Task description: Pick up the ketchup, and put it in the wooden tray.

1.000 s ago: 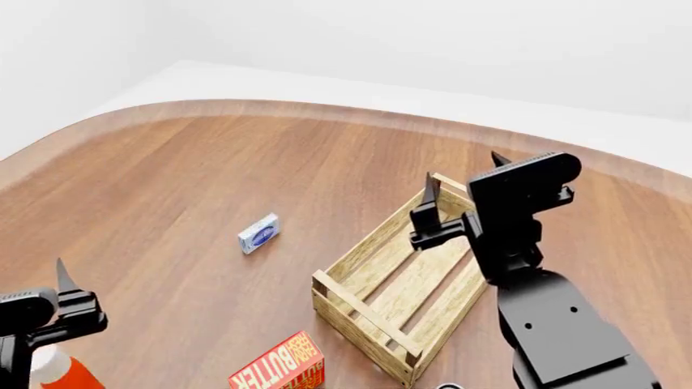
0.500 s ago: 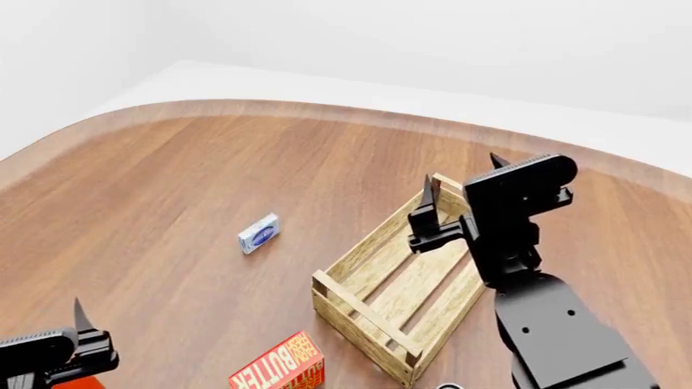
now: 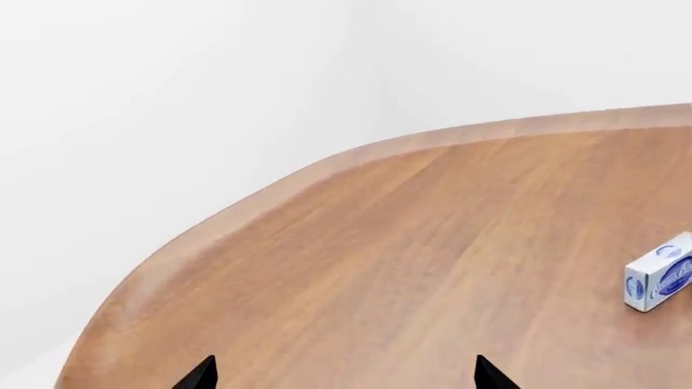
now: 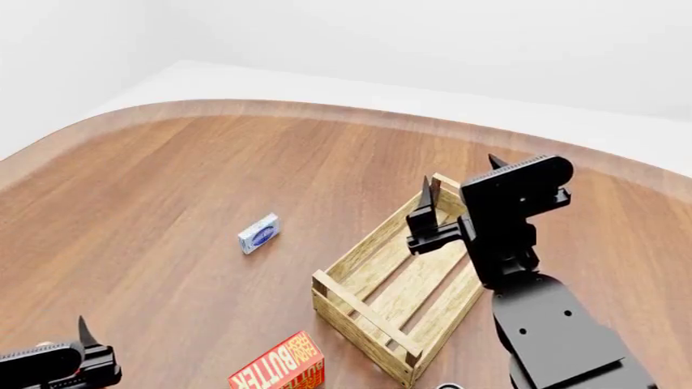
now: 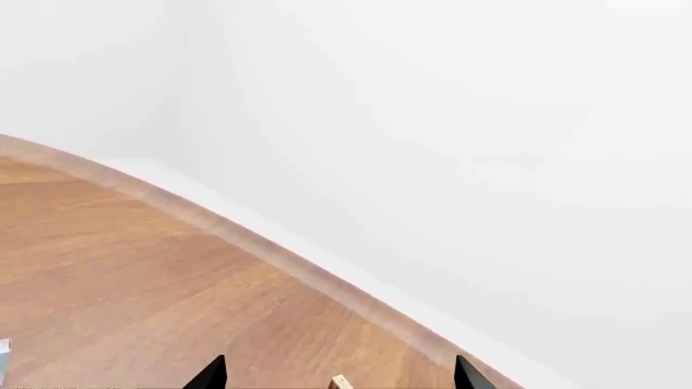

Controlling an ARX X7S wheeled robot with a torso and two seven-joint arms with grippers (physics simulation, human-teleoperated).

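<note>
The ketchup is just visible at my left gripper in the head view. The wooden tray (image 4: 358,305) is a pale slatted crate right of the table's middle, and nothing shows inside it. My left gripper (image 4: 65,344) is at the bottom left corner of the head view, mostly cut off by the frame. In the left wrist view its jaws (image 3: 343,377) stand wide apart over bare table with nothing between them. My right gripper (image 4: 462,178) hovers over the tray's far end. It is open and empty (image 5: 337,369), with one tray corner post (image 5: 342,382) just below it.
A small blue-and-white box (image 4: 258,233) lies on the table left of the tray; it also shows in the left wrist view (image 3: 659,274). A red-yellow butter box (image 4: 281,365) lies near the tray's front corner. The table's curved edge (image 4: 271,107) runs along the back.
My left gripper has dropped toward the bottom left corner of the head view. The ketchup, seen beneath it earlier, now shows only a little. My right gripper shifted slightly left and down.
</note>
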